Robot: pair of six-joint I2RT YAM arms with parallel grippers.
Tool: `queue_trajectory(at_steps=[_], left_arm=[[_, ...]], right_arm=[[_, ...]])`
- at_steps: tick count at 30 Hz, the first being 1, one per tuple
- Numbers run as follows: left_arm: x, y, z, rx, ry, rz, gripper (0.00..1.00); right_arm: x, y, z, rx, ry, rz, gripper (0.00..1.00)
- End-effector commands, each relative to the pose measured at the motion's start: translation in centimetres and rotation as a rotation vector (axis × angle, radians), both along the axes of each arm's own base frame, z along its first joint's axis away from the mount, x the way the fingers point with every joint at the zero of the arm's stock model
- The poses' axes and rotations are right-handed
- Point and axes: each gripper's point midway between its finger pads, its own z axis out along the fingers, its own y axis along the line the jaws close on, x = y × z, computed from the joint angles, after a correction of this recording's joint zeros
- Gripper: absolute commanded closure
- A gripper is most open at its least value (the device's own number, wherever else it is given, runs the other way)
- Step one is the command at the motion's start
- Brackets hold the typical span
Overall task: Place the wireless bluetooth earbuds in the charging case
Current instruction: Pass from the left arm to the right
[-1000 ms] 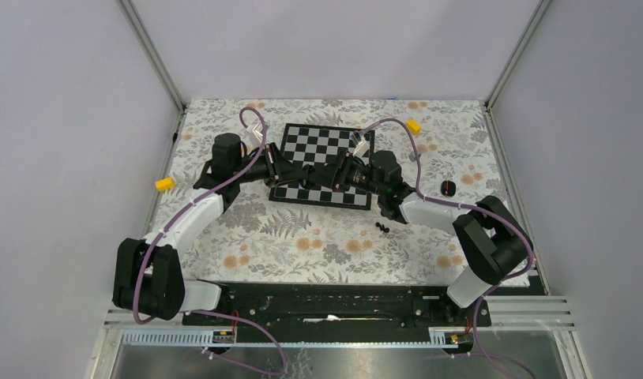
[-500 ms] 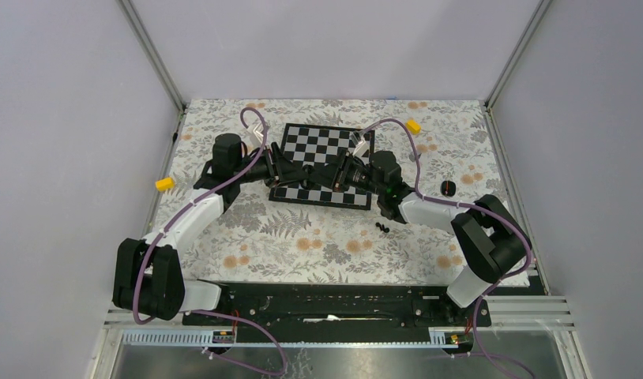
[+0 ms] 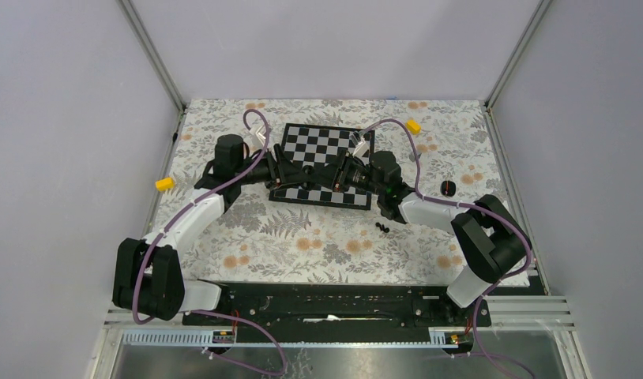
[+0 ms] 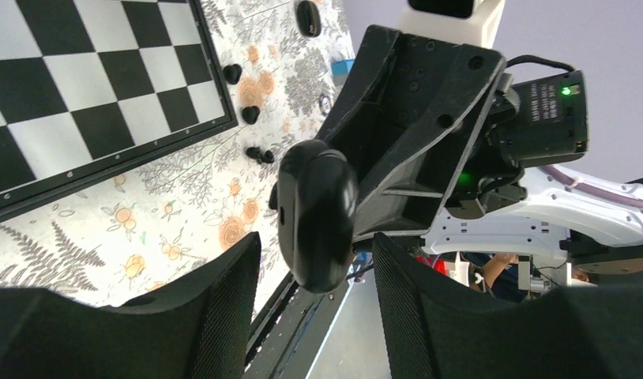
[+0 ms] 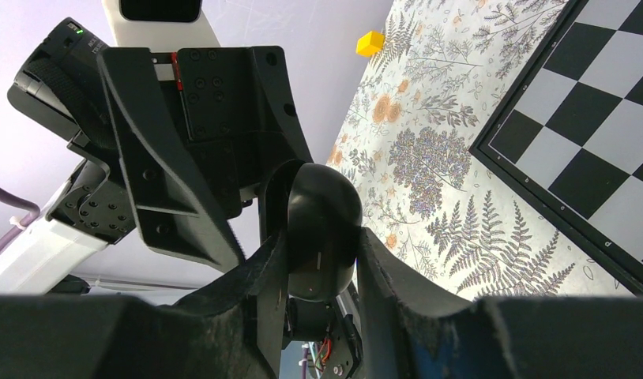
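The charging case (image 5: 322,225), a black pebble with its lid closed, is pinched between my right gripper's (image 5: 320,245) fingers and held in the air above the chessboard's near edge. My left gripper (image 4: 314,260) is open. Its fingers stand on either side of the same case (image 4: 317,213) without touching it. In the top view the two grippers meet, left (image 3: 302,175) against right (image 3: 328,178). Tiny black earbuds (image 3: 383,227) lie on the floral cloth near the board's right corner. They also show in the left wrist view (image 4: 250,114).
The chessboard (image 3: 326,142) lies at mid-table on the floral cloth. Yellow blocks sit at the left edge (image 3: 165,184) and back right (image 3: 413,125). A small dark round object (image 3: 448,187) lies to the right. Enclosure walls surround the table.
The left arm has edged slightly to the right, toward the right gripper. The case stays held in the right gripper.
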Motion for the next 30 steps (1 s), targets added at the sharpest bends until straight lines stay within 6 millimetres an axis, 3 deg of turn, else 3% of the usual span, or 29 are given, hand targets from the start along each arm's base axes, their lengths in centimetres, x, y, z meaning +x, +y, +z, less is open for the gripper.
queue_trajectory(at_steps=[1,21,25,30], left_arm=[[0.3,0.2,1.3,0.035,-0.068,0.002,0.45],[0.9,1.6,2.5,0.119,-0.123,0.094,0.50],[0.2,1.1,3.6,0.051,-0.129,0.024,0.42],[0.0,2.8,3.9,0.019,-0.108,0.004,0.33]], right_arm=[[-0.3,-0.1,2.1,0.043,-0.062,0.015,1.00],[-0.2,-0.3,2.2,0.059,-0.061,0.011,1.00],[-0.4,-0.3,2.5,0.073,-0.067,0.025,1.00],[-1.0,-0.4,3.1,0.127,-0.078,0.096,1.00]])
